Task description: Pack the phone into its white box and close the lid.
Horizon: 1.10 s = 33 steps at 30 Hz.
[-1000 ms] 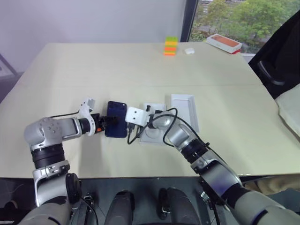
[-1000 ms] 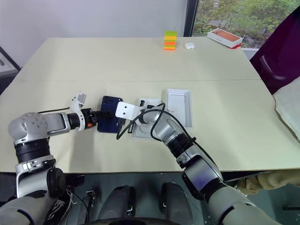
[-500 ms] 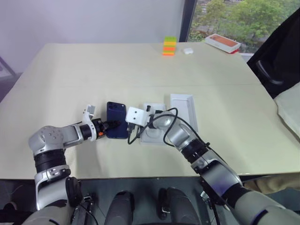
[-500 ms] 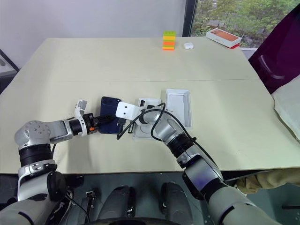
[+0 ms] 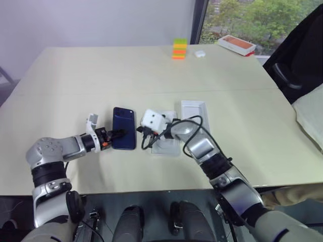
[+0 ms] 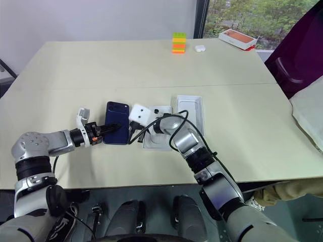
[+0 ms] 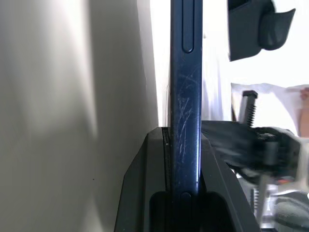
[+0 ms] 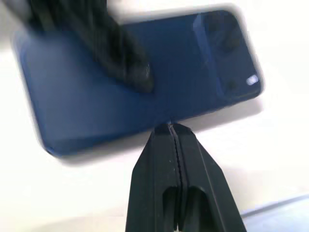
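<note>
My left claw is clamped on the phone's edge, left of center in the frame. My right claw is squeezed together beside it. I should lift slowly and keep it flat toward the white box.

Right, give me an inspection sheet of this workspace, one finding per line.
Surface: beige table, seam across the middle.
Job's things: slim dark blue smartphone lying flat; shallow white cardboard box base beside it, partly behind the right arm; white rectangular lid open side up further right.
Clutter: stack of coloured blocks, small white case, orange-and-white box at the far edge.
Grippers: left gripper shut on the smartphone's edge; right gripper shut, empty, beside the smartphone.
Cables: black cable looping over the right wrist.
Surroundings: window, trees outside.
</note>
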Motion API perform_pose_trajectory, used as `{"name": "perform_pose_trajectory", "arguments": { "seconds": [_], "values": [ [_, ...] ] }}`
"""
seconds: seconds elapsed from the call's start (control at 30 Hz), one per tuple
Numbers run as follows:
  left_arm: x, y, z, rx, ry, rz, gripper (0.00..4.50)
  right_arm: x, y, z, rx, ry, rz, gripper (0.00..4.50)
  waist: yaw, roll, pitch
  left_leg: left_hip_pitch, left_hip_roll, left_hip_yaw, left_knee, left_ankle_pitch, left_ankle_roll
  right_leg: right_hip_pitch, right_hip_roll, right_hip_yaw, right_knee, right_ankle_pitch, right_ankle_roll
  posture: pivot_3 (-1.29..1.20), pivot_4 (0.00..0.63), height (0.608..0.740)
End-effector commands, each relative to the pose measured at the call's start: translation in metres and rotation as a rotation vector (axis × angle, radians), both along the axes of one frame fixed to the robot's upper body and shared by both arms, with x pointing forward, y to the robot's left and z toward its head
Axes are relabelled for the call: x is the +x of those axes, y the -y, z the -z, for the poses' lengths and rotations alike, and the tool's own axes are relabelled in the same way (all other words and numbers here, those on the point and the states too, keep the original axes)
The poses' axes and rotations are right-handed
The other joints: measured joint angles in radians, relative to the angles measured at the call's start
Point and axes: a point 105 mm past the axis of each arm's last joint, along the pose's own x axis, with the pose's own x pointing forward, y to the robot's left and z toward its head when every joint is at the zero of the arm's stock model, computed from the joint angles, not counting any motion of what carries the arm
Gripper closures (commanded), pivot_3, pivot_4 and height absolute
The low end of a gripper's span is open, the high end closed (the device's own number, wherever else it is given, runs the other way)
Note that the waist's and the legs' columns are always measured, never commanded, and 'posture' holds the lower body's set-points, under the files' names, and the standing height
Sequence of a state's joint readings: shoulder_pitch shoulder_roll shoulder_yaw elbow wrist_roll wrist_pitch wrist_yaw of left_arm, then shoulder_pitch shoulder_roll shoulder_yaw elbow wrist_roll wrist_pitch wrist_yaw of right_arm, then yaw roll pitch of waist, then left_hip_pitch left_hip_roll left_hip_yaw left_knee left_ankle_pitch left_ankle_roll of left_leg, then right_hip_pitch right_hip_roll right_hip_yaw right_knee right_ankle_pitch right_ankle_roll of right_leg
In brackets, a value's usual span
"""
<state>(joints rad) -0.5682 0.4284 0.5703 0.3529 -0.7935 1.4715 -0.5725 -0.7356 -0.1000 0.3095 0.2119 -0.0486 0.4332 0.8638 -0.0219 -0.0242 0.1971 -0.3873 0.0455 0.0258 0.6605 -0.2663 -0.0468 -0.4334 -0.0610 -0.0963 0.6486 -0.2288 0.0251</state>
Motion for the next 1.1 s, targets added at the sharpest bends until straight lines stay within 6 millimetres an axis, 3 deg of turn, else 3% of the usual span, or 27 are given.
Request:
{"name": "perform_pose_trajectory", "arguments": {
  "seconds": [0.03, 0.07, 0.17, 0.4, 0.43, 0.53, 0.67, 0.77, 0.9, 1.07, 1.1],
  "values": [
    [0.0, -0.01, -0.012, -0.049, 0.065, -0.031, 4.46, -0.014, 0.002, -0.039, 0.157, -0.037, -0.052, 4.5, 0.002, 0.0, 0.0, -0.001, 0.0, 0.0, 0.0, 0.0, 0.0, -0.001, 0.001, 0.0, 0.0, 0.0, 0.0, 0.0, 0.15, 0.74],
    [-0.001, -0.009, -0.015, -0.063, 0.076, -0.022, 4.46, -0.016, 0.006, -0.045, 0.196, -0.081, -0.053, 4.5, 0.004, 0.0, 0.0, -0.001, 0.0, 0.0, 0.0, 0.0, 0.0, -0.001, 0.001, 0.0, 0.0, 0.0, 0.0, 0.0, 0.15, 0.74],
    [-0.001, -0.005, -0.019, -0.074, 0.084, -0.009, 4.5, -0.026, 0.021, -0.047, 0.202, -0.124, -0.081, 3.65, 0.007, 0.0, 0.0, -0.002, 0.0, 0.0, 0.0, 0.0, 0.0, -0.003, 0.003, -0.001, 0.0, 0.0, -0.001, 0.0, 0.15, 0.74],
    [-0.003, -0.001, -0.025, -0.095, 0.086, 0.017, 4.5, -0.042, 0.063, -0.022, -0.035, -0.006, -0.147, 0.22, 0.01, -0.002, 0.001, -0.006, -0.004, 0.001, 0.0, 0.0, 0.0, -0.005, 0.0, 0.0, -0.003, -0.002, 0.003, 0.0, 0.15, 0.74],
    [-0.003, -0.001, -0.026, -0.098, 0.088, 0.014, 4.5, -0.048, 0.067, -0.017, -0.071, 0.0, -0.178, 0.1, 0.009, -0.002, 0.001, -0.006, -0.004, 0.001, 0.0, 0.0, 0.001, -0.005, 0.0, 0.0, -0.003, -0.002, 0.003, 0.0, 0.15, 0.74],
    [-0.004, 0.004, -0.03, -0.107, 0.095, 0.03, 4.5, -0.06, 0.073, -0.009, -0.125, 0.008, -0.228, 0.1, 0.008, -0.003, 0.002, -0.006, -0.004, 0.001, -0.001, 0.0, 0.001, -0.006, 0.001, 0.0, -0.002, -0.002, 0.003, 0.0, 0.15, 0.74],
    [-0.004, 0.012, -0.04, -0.131, 0.113, 0.06, 4.5, -0.061, 0.073, -0.006, -0.121, -0.013, -0.222, 0.1, 0.01, -0.004, 0.003, -0.006, -0.002, 0.001, -0.001, 0.0, 0.001, -0.006, 0.003, -0.001, -0.002, -0.002, 0.003, 0.0, 0.15, 0.74],
    [-0.007, 0.026, -0.047, -0.125, 0.128, 0.121, 4.5, -0.065, 0.074, 0.014, -0.224, 0.032, -0.255, 0.1, 0.01, -0.004, 0.003, -0.006, -0.002, 0.001, 0.0, 0.0, 0.0, -0.006, 0.003, -0.001, -0.002, -0.002, 0.003, 0.0, 0.15, 0.74],
    [-0.004, 0.031, -0.058, -0.118, 0.17, 0.113, 4.5, -0.053, 0.071, 0.032, -0.295, 0.056, -0.197, 0.1, 0.01, -0.005, 0.003, -0.006, -0.002, 0.001, 0.0, 0.0, 0.0, -0.006, 0.002, 0.0, -0.002, -0.002, 0.003, 0.0, 0.15, 0.74],
    [-0.005, 0.027, -0.057, -0.098, 0.167, 0.098, 4.5, -0.048, 0.069, 0.036, -0.322, 0.05, -0.183, 0.1, 0.009, -0.006, 0.004, -0.006, -0.002, 0.001, 0.0, 0.0, 0.0, -0.006, 0.003, 0.0, -0.001, -0.001, 0.003, 0.0, 0.15, 0.74],
    [-0.005, 0.026, -0.055, -0.091, 0.163, 0.096, 4.5, -0.049, 0.07, 0.037, -0.331, 0.053, -0.187, 0.63, 0.01, -0.006, 0.004, -0.006, -0.002, 0.001, 0.0, 0.0, 0.0, -0.006, 0.003, 0.0, -0.001, -0.001, 0.003, 0.0, 0.15, 0.74]
  ]
}}
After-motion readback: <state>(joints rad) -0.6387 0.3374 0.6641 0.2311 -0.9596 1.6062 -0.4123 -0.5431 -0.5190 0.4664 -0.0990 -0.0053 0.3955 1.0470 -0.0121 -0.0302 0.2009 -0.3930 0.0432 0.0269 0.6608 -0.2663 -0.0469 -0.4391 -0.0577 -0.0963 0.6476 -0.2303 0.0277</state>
